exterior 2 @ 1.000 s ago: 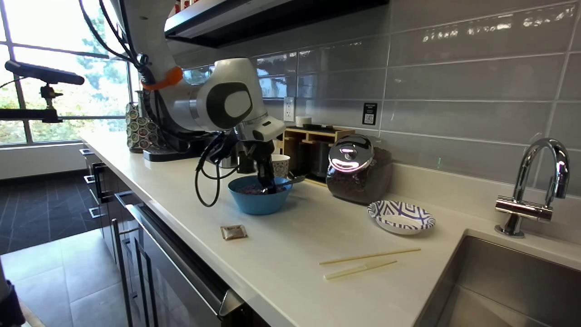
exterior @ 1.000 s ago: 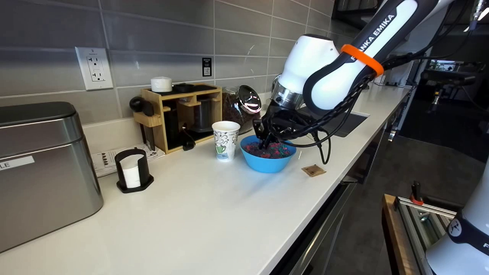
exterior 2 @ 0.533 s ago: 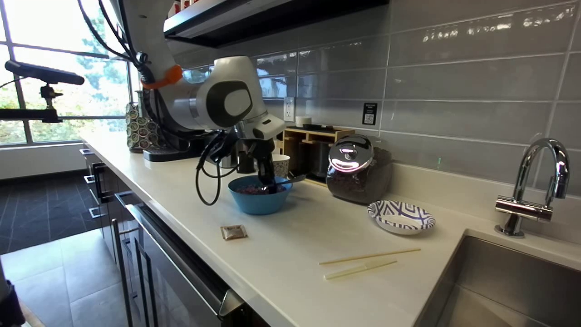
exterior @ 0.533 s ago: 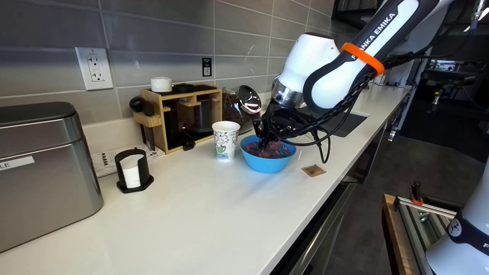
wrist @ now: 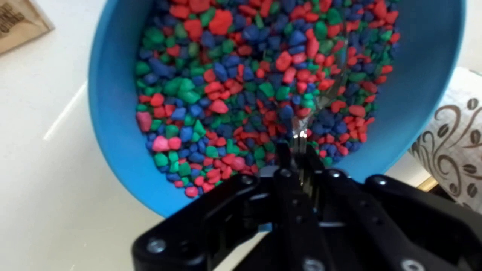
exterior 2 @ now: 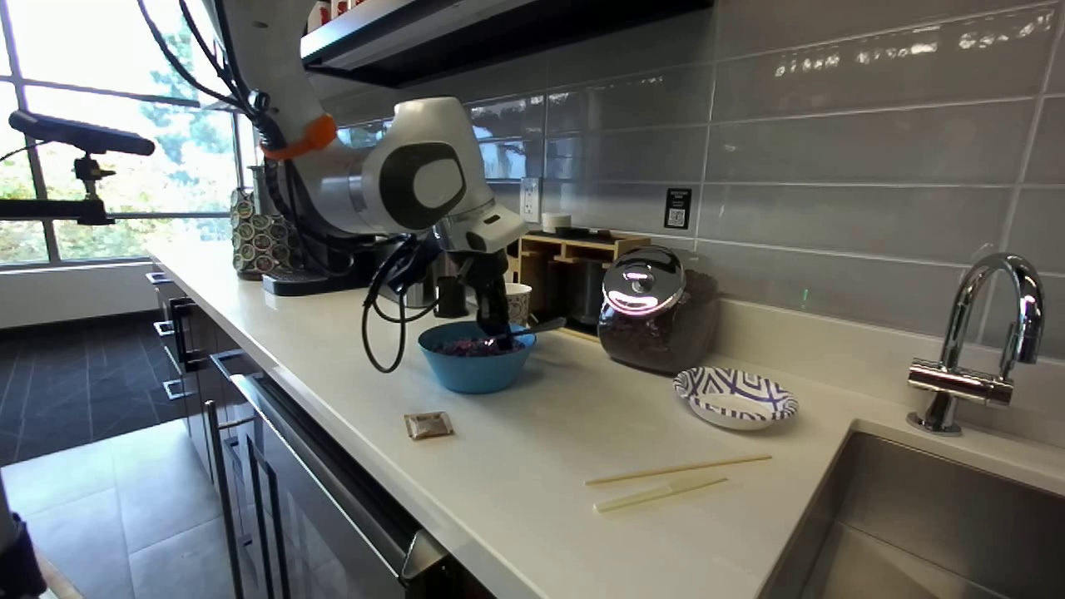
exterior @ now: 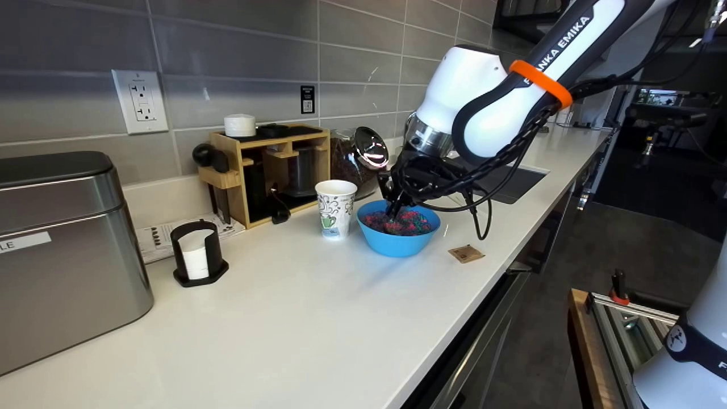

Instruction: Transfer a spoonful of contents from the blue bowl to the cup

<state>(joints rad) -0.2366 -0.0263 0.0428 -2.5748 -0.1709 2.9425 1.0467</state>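
We see dish [exterior 2: 735,401] near sink [exterior 2: 940,491], tap [exterior 2: 957,381] at sink's edge, two sticks [exterior 2: 678,470] side by side on table [exterior 2: 532,466]. In both exterior views we spot packet [exterior: 467,253] lying flat, jar [exterior 2: 661,333] beside rack [exterior: 275,170]. We note bin [exterior: 68,255], holder [exterior: 213,253], outlet [exterior: 141,102] on wall [exterior: 238,62], shelf [exterior 2: 499,42] above.

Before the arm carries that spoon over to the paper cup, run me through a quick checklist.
1. Jaws closed on the spoon: ok, it shows between them in the wrist view.
2. Spoon loaded with contents: ok, colored pieces appear to sit on it.
3. Spoon raised well above the blue bowl: not ok, it looks low, at or just over the contents.
4. Blue bowl upright: ok, it sits level on the counter.
5. Paper cup upright: ok, it stands beside the bowl.
6. Room inside the cup: cannot tell, its bottom is hidden.
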